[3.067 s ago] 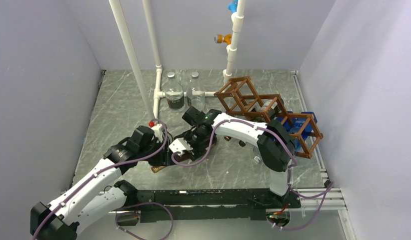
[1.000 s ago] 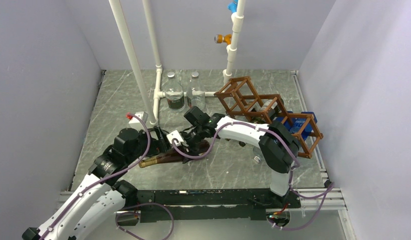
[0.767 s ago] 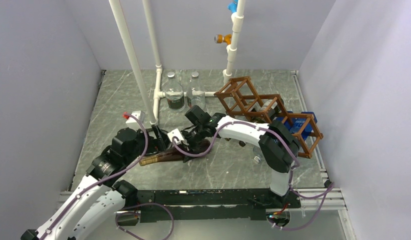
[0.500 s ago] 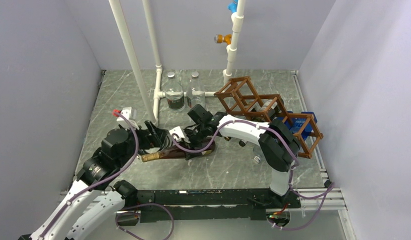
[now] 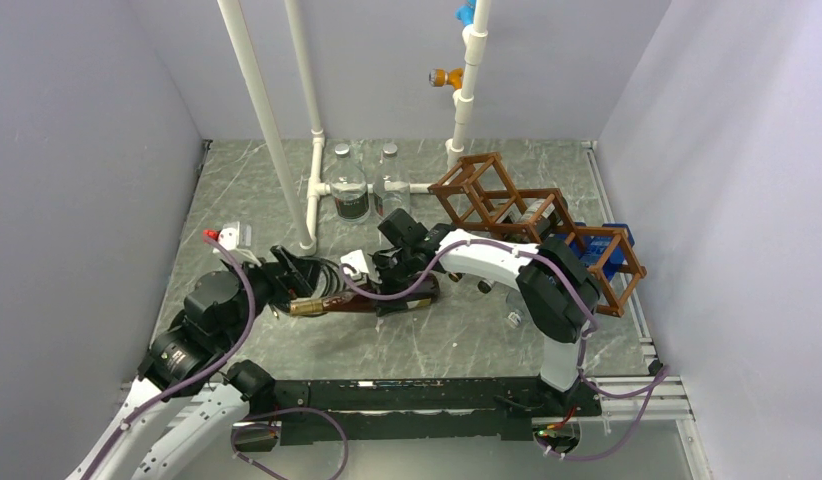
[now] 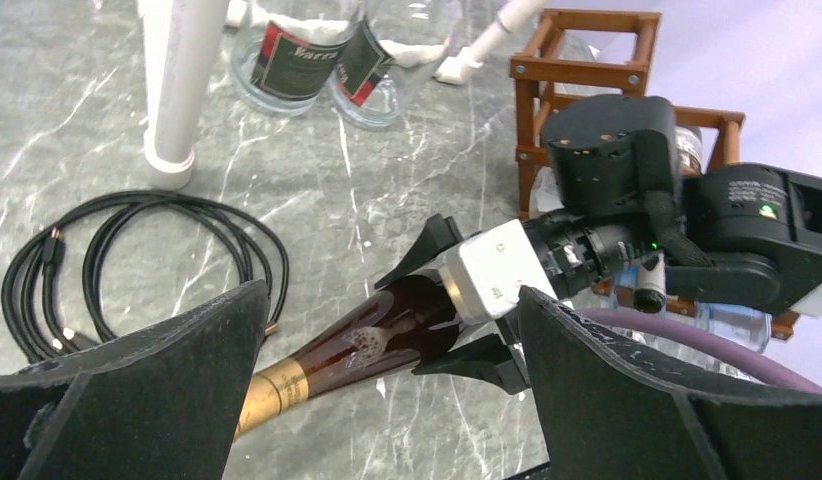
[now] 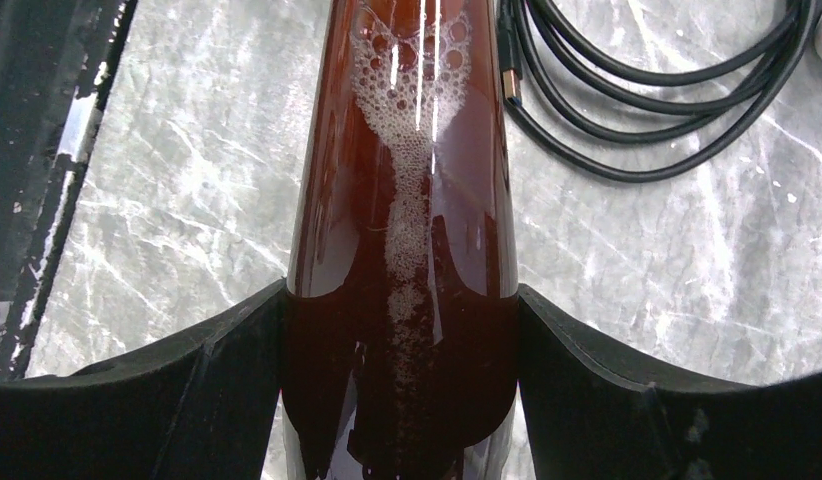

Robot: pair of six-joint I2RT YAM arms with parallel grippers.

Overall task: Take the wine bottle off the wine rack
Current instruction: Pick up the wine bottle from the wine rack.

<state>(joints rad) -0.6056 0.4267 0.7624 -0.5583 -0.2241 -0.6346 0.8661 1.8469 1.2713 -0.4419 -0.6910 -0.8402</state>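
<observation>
Brown wood makes up the wine rack (image 6: 577, 72), and it stands at the back right of the grey tabletop (image 5: 247, 200). The wine bottle (image 5: 337, 302) is not in it any more. The bottle lies on its side out in the middle, well apart from the rack, with its gold neck pointing to the left. The right end effector (image 7: 402, 330) pinches the fat dark part of the bottle, one finger on each side. The left end effector (image 5: 292, 275) is spread wide and holds nothing; it hangs near the gold neck. I cannot tell if the bottle rests on the tabletop or is held just above it. So I think the big job is done, because the bottle is out of the rack. What is left, I think, is to lay it down safely and let go. The wine bottle shows part of a yellowish label, and red-brown drink with white bubbles inside. Two clear bottles (image 5: 347, 185) stand at the back by a white pipe (image 6: 177, 80). One has a dark label (image 6: 297, 65) with red edges and pale writing that seems to start "Varra"; the rest is too small to read. A black cable (image 6: 137, 250) lies in loops near the pipe.
</observation>
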